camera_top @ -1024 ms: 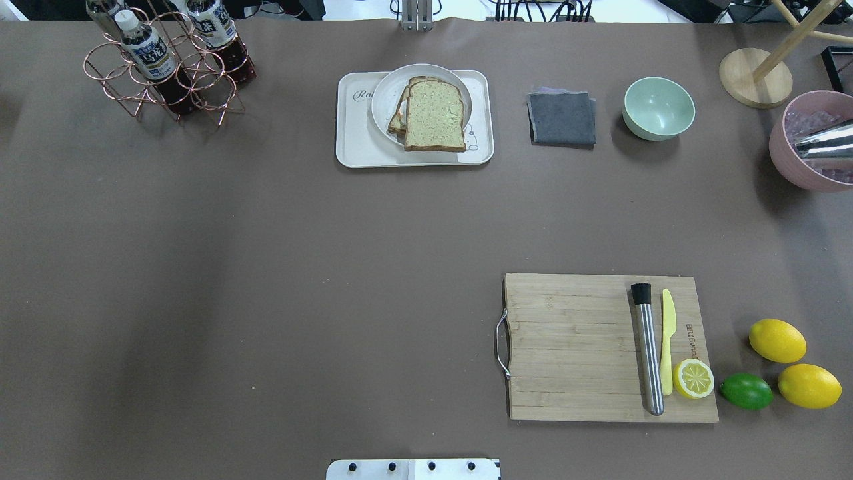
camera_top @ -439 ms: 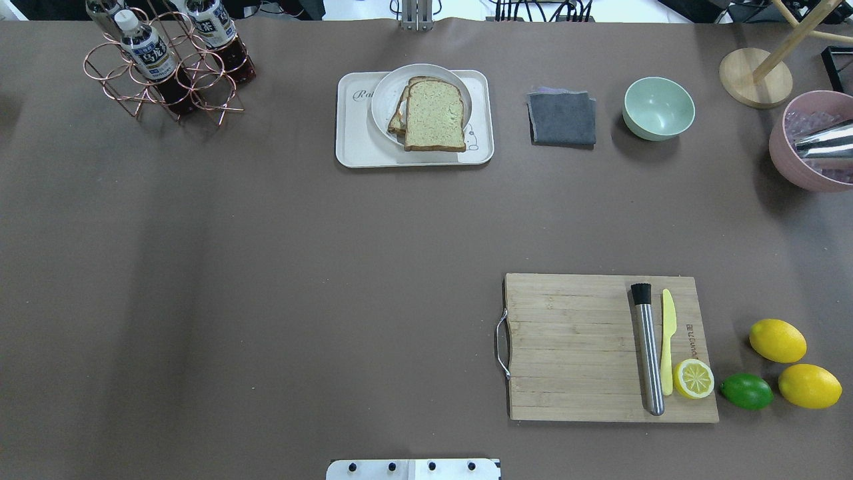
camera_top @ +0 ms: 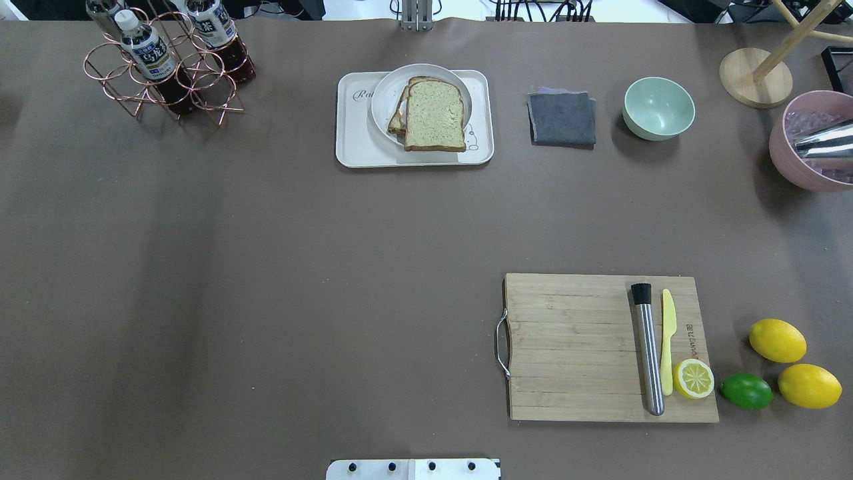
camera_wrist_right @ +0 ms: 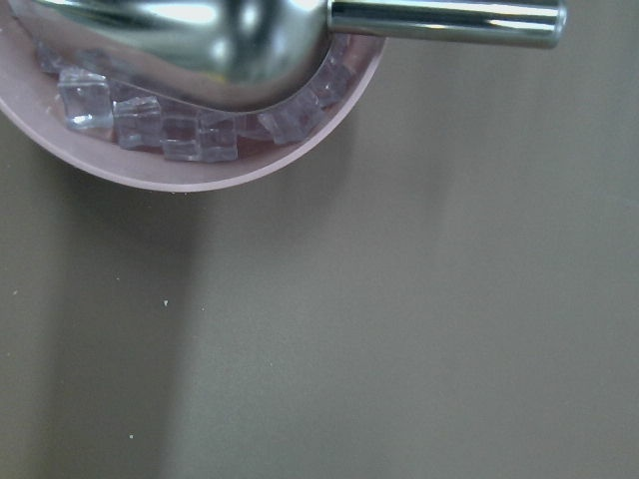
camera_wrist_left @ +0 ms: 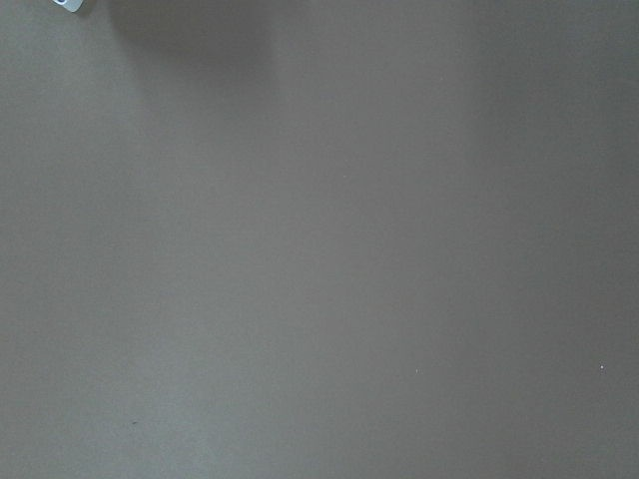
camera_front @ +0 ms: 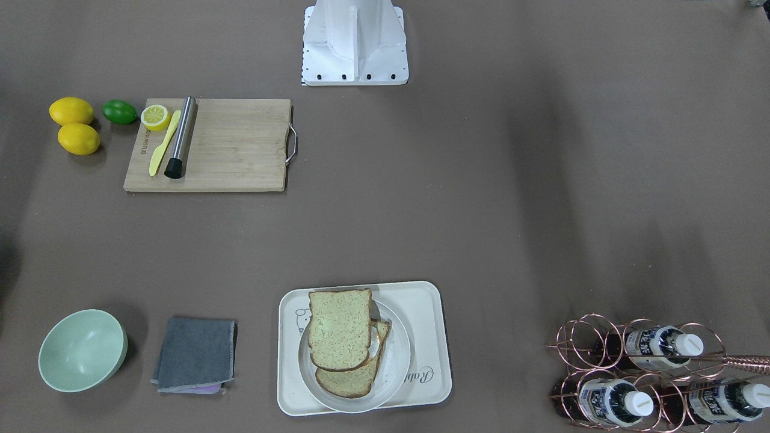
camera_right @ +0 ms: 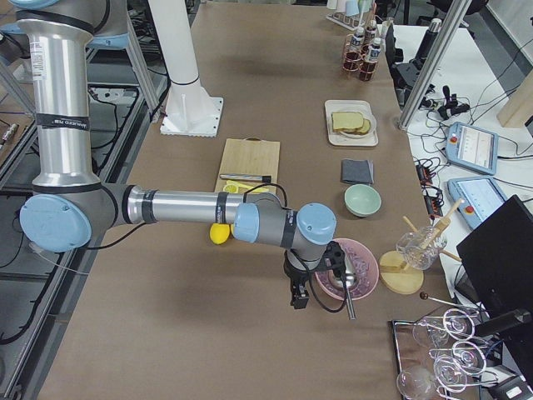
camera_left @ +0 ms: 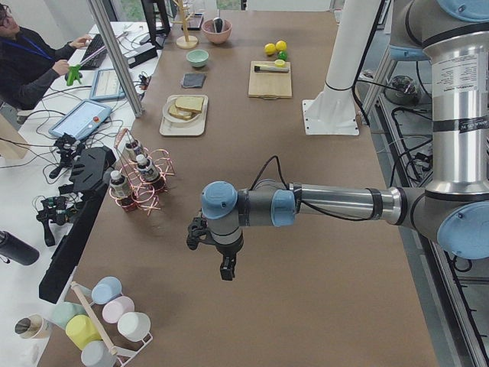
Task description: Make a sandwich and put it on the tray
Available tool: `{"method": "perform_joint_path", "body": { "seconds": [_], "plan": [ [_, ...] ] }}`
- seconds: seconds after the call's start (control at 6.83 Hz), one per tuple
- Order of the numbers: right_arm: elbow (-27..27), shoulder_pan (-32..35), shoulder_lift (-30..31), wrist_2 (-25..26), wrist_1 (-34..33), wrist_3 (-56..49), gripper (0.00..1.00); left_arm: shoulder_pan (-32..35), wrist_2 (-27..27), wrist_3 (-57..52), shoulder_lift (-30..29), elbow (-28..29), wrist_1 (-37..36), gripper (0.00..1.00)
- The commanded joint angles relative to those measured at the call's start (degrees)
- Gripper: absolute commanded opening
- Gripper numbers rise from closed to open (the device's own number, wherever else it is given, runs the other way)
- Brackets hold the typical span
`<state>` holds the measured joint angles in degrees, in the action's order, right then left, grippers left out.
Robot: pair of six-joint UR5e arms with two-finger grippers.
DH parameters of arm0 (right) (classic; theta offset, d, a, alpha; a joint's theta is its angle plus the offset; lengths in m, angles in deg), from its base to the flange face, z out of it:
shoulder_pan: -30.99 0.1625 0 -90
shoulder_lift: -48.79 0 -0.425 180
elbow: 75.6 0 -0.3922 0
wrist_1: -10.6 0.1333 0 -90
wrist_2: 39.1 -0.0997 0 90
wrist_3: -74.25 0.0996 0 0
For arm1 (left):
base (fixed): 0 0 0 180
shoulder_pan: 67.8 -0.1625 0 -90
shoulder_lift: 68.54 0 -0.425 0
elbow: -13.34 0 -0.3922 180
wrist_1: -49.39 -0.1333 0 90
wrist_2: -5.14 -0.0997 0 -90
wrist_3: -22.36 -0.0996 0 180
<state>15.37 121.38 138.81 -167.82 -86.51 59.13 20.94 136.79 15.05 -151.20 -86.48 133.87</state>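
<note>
The sandwich lies on a round white plate that sits on the cream tray at the far middle of the table. Its top bread slice lies askew over the lower one, and a sliver of white egg shows at the left edge. It also shows in the front-facing view on the tray. My left gripper hangs over bare table far to the left. My right gripper hangs beside the pink bowl. Both show only in side views, so I cannot tell whether they are open or shut.
A wooden cutting board at the near right holds a steel muddler, a yellow knife and a lemon half. Lemons and a lime lie beside it. A grey cloth, green bowl and bottle rack stand at the back.
</note>
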Motion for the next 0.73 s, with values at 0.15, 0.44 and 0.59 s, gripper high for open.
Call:
{"method": "perform_joint_path", "body": {
  "seconds": [0.15,0.44,0.59],
  "plan": [
    [0.26,-0.03,-1.06,0.48,-0.18,3.93,1.00,-0.32,-0.09,0.27,-0.31,-0.10,-0.46,0.99],
    [0.08,-0.03,-1.07,-1.35,-0.18,10.27,1.00,-0.32,0.09,0.45,-0.66,-0.10,-0.71,0.99],
    [0.00,-0.03,-0.98,-1.97,-0.09,10.29,1.00,-0.32,0.09,0.27,-0.66,-0.28,-0.80,0.98]
  ]
}}
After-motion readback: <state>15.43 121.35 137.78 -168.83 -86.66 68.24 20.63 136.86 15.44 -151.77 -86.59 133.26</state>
